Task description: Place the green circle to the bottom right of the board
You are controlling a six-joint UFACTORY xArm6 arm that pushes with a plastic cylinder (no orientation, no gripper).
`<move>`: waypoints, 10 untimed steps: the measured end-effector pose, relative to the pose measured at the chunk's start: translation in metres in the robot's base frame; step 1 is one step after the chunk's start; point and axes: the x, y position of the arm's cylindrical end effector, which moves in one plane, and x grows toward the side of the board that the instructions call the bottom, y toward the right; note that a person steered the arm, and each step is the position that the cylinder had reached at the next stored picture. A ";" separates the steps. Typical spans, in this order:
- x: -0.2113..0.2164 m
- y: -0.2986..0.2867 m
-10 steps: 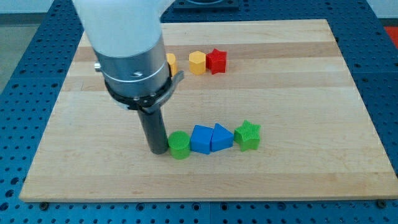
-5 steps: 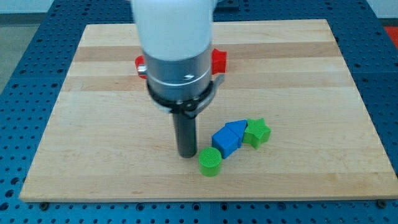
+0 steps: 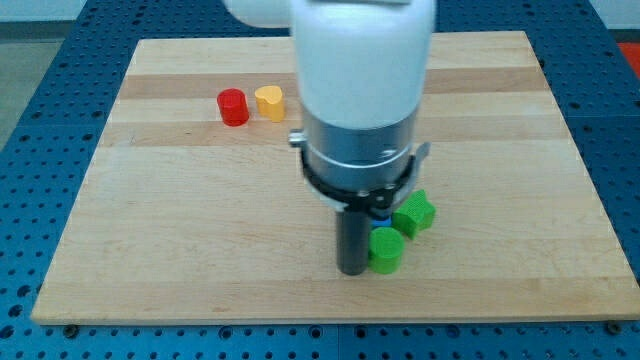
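The green circle [image 3: 386, 250] is a short green cylinder near the view's bottom, a little right of centre on the wooden board [image 3: 180, 240]. My tip [image 3: 350, 270] stands right against its left side. A green star [image 3: 414, 213] lies just above and to the right of the circle, close to it. A sliver of a blue block [image 3: 382, 212] shows between the rod and the star; the rest is hidden behind the arm.
A red cylinder [image 3: 232, 106] and a yellow block [image 3: 268, 102] sit side by side at the view's upper left. The arm's wide body hides the board's upper middle. A blue perforated table [image 3: 40, 150] surrounds the board.
My tip moved to the view's right, pushing the green circle rightward. The blue blocks and green star were shoved aside; the blue blocks are now mostly hidden behind the arm.
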 end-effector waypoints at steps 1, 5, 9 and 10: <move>-0.004 0.031; -0.022 0.082; -0.044 0.115; -0.053 0.118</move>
